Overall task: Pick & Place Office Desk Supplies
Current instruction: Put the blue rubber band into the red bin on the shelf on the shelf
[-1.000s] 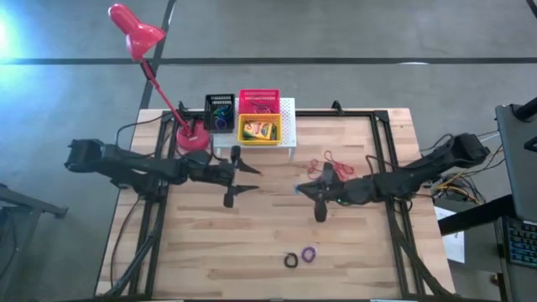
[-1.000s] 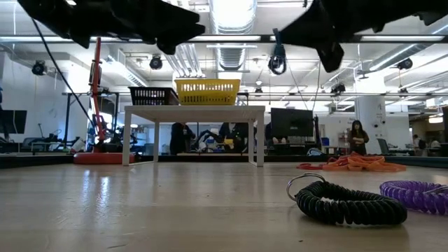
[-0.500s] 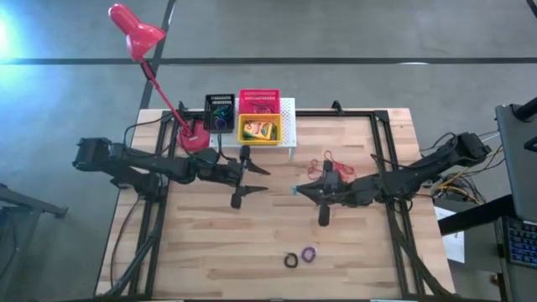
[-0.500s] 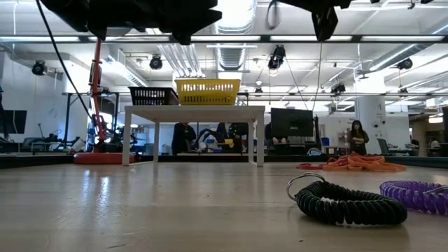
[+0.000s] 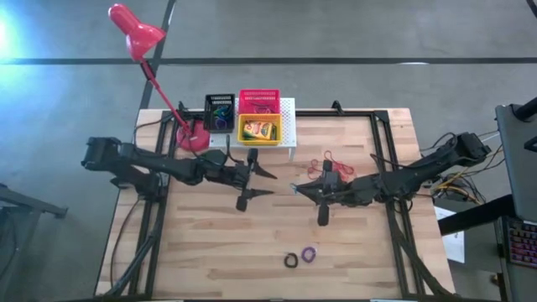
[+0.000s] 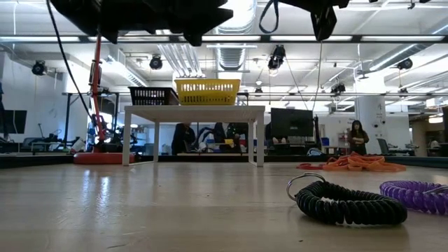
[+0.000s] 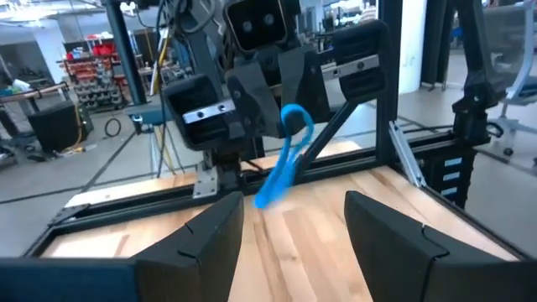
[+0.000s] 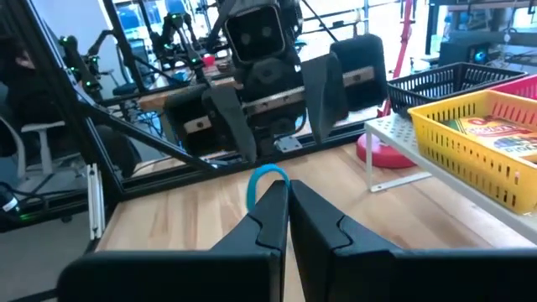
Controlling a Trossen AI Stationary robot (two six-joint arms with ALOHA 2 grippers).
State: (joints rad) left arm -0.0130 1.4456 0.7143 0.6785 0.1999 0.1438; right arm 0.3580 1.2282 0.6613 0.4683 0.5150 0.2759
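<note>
Above the middle of the wooden surface [image 5: 210, 243], two end effectors face each other, tips close, a blue ring between them.

Risk, handover: the blue ring [image 7: 284, 155] is pinched only at one edge and hangs loose from the right fingers. If the left fingers close off-centre or the right ones release early, it would likely drop to the boards. The tips are near enough that a small overshoot could knock them together.

Risk, placing: the baskets sit close together on the white stand [image 5: 288, 126], so a light ring could land in the wrong one or bounce off a rim.

Left end effector [image 5: 264, 183]: arm stretched level from the left edge, held clear above the boards, fingers about half open, nothing in them.

Right end effector [image 5: 295, 190]: arm reaching in from the right edge, level and raised, fingers pressed together on the blue ring.

Black basket [image 5: 220, 111], red basket [image 5: 258, 100], yellow basket [image 5: 259, 130]: on the stand at the far edge; a crayon box lies in the yellow one.

Red rubber bands [image 5: 323, 161]: on the boards, far right of centre.

Black ring [image 5: 290, 261], purple ring [image 5: 309, 252]: near edge, side by side.
</note>
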